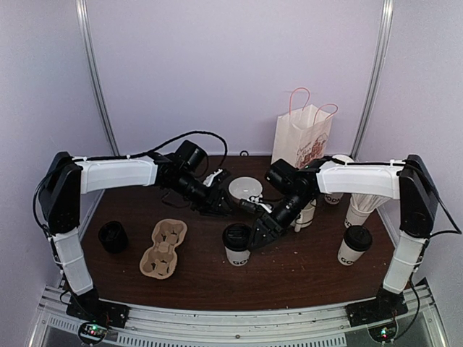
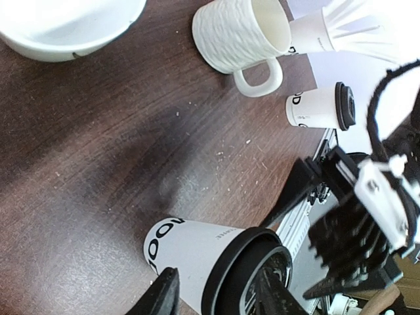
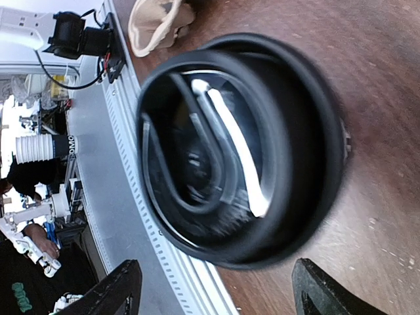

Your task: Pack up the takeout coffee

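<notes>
One takeout coffee cup (image 1: 236,246), white with black lettering and a black lid, stands in the middle of the table. My right gripper (image 1: 255,235) sits right beside and above it. In the right wrist view its lid (image 3: 239,147) fills the frame just beyond my wide open right gripper (image 3: 216,289). My left gripper (image 1: 219,206) hovers behind the cup. In the left wrist view the same cup (image 2: 190,252) shows between the fingers of my left gripper (image 2: 216,289), which is open and not touching it. A second takeout coffee cup (image 1: 354,244) stands at the right.
A brown pulp cup carrier (image 1: 163,249) lies at the left, with a black round object (image 1: 113,236) further left. A white bowl (image 1: 244,189), a white mug (image 2: 243,39), a stack of paper cups (image 1: 365,206) and a paper bag (image 1: 302,136) stand behind.
</notes>
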{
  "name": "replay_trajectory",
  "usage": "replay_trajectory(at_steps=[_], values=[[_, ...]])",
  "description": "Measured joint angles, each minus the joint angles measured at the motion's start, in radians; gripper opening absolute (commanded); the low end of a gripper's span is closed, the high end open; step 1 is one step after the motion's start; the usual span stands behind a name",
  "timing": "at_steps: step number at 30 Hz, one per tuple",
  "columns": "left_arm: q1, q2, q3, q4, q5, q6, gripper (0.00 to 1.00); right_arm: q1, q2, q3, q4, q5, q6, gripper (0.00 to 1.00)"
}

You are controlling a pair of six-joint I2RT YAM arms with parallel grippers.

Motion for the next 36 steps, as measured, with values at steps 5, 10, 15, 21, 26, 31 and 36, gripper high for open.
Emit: replay_trajectory(at_steps=[5, 10, 15, 21, 26, 31, 36], values=[[0.005, 0.012, -0.013, 0.014, 0.026, -0.018, 0.38, 0.027, 0.014, 0.002, 0.037, -0.011, 0.046, 0.81], [0.005, 0.04, -0.029, 0.029, 0.047, -0.025, 0.36, 0.026, 0.038, 0.005, 0.047, 0.0, 0.065, 0.79], [0.005, 0.061, -0.04, 0.032, 0.059, -0.029, 0.35, 0.021, 0.055, 0.027, 0.044, 0.035, 0.067, 0.78], [0.008, 0.061, -0.054, 0.049, 0.07, -0.029, 0.33, 0.021, 0.068, 0.047, 0.022, 0.05, 0.065, 0.78], [0.013, 0.061, -0.089, 0.053, 0.065, -0.028, 0.32, 0.021, 0.085, 0.07, -0.007, 0.06, 0.055, 0.78], [0.012, 0.064, -0.129, 0.035, 0.058, -0.019, 0.32, 0.021, 0.106, 0.09, -0.033, 0.069, 0.039, 0.76], [0.012, 0.069, -0.148, 0.026, 0.043, -0.016, 0.32, 0.021, 0.144, 0.125, -0.08, 0.051, 0.02, 0.75]])
